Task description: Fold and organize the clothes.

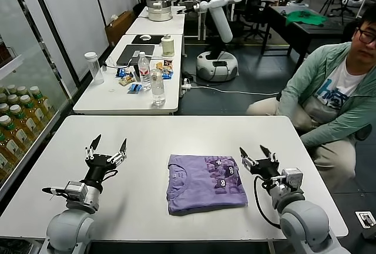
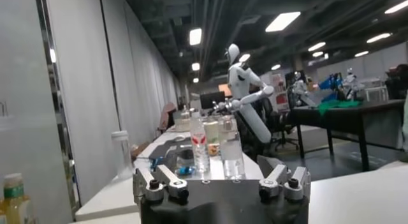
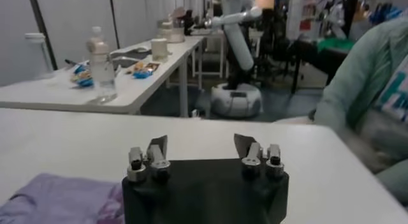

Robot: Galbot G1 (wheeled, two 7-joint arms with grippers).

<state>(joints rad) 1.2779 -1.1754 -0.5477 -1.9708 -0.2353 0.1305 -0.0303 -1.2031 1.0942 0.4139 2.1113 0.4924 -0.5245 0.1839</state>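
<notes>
Jaws spread wide on both grippers, gripping nothing. Left gripper raised over bare white table, well to the left of the lavender T-shirt. Right gripper likewise lifted, just beside the shirt's right edge, not touching it. T-shirt folded into a rough rectangle, lying flat between the two grippers near the table's front-centre, darker purple graphic facing up on its right part. From the right wrist view, a corner of the purple fabric visible beside the splayed fingers.
</notes>
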